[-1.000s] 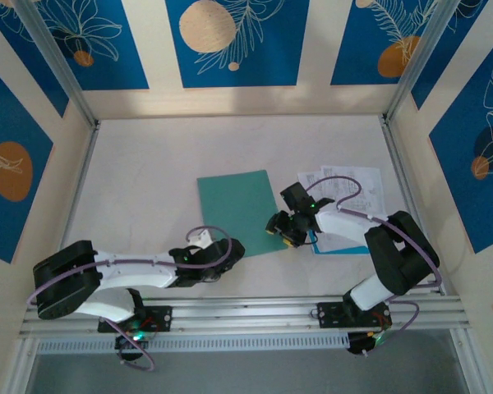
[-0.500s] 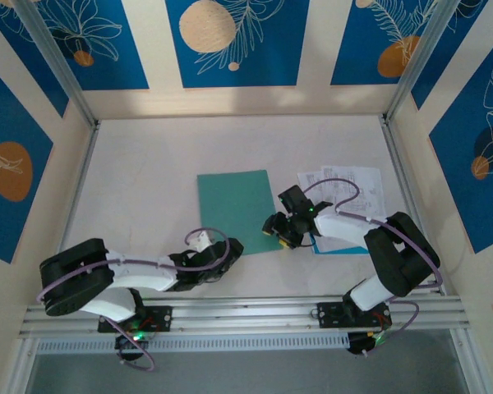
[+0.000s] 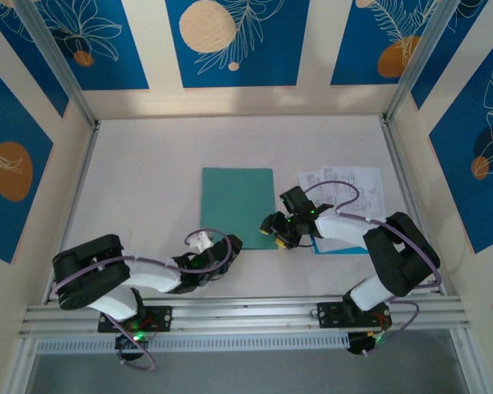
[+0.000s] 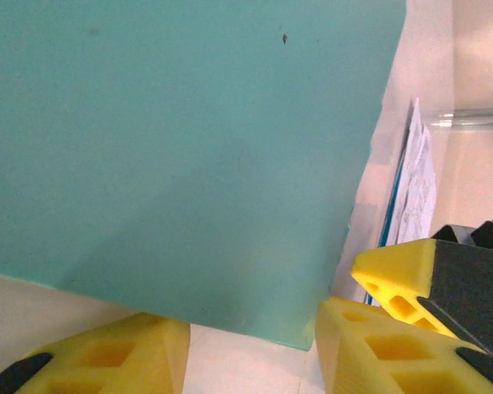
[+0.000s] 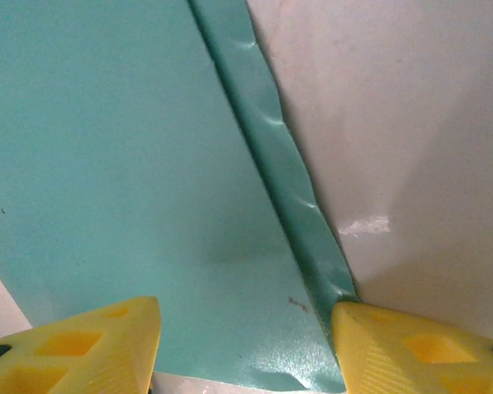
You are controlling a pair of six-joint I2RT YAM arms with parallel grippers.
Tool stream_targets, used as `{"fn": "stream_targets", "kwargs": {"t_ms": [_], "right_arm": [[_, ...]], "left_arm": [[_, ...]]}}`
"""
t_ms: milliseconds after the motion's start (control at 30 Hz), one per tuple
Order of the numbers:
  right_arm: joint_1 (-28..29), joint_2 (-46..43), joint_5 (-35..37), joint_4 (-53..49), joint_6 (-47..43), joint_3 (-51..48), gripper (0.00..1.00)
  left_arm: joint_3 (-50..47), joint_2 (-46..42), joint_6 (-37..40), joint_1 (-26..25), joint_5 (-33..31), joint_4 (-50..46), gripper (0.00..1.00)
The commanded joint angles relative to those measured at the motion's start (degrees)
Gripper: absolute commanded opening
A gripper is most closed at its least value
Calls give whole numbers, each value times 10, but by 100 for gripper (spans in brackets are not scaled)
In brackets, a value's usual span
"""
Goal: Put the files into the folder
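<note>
White table [image 3: 148, 180], blue-patterned walls [image 3: 238, 41]. Left gripper [image 3: 228, 245], jaws parted and empty, sits at 6 o'clock of the folder [image 3: 238, 205], which lies flat at table centre. Right gripper [image 3: 273, 230], jaws spread, holds nothing at the folder's 4 o'clock corner. Files [image 3: 353, 185] lie at its 3 o'clock, partly under the right arm

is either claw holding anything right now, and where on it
Nothing is held. The left claw and the right claw both stand open at the near edge of the folder, which lies flat.
</note>
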Motion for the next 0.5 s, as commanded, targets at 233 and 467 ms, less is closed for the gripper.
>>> {"fn": "stream_targets", "kwargs": {"t_ms": [233, 467], "right_arm": [[-9, 48, -26, -32, 2, -37, 60], [-16, 59, -40, -16, -1, -40, 60]], "left_arm": [[-17, 65, -1, 4, -54, 177, 37], [-15, 102, 2, 4, -63, 238, 21]]}}
